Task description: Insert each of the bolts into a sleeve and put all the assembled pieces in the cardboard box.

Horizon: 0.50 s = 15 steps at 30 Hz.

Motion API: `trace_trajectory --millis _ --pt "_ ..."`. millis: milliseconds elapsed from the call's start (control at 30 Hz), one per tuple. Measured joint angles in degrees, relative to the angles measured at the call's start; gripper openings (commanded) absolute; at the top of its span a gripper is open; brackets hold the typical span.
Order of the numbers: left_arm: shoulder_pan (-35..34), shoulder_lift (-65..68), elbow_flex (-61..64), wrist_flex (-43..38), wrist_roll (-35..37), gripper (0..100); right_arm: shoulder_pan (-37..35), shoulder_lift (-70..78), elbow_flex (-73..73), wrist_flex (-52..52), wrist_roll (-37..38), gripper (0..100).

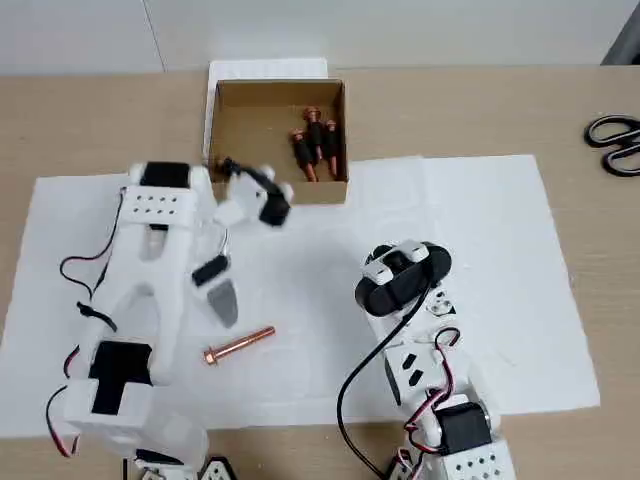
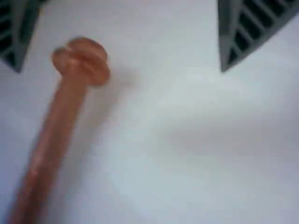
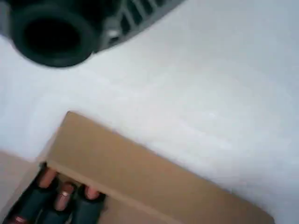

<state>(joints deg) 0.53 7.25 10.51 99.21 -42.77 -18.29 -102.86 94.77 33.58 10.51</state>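
Note:
A copper bolt [image 1: 240, 345] lies on the white sheet in front of the left arm. In the left wrist view the bolt [image 2: 70, 116] lies with its head between the spread grey fingers [image 2: 247, 28]. My left gripper [image 1: 224, 305] hangs open just above it, holding nothing. My right gripper [image 1: 400, 268] is at the middle right of the sheet, shut on a black sleeve [image 3: 53, 35] whose open end faces the camera. The cardboard box [image 1: 235, 130] stands at the back with several assembled pieces [image 1: 315, 145] in its right side. The right wrist view also shows the box [image 3: 140, 172] and the assembled pieces [image 3: 60, 198].
A white paper sheet [image 1: 480, 250] covers the working area of the wooden table. Black scissors [image 1: 615, 145] lie at the far right edge. Cables hang along both arms near the front.

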Motion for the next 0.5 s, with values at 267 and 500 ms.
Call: trace_trajectory --millis 267,500 --pt "6.5 0.0 9.4 0.0 -3.3 26 0.0 0.0 0.0 0.0 0.0 0.4" --pt "6.9 0.0 9.5 0.0 -3.2 26 0.0 0.0 0.0 0.0 0.0 0.4"
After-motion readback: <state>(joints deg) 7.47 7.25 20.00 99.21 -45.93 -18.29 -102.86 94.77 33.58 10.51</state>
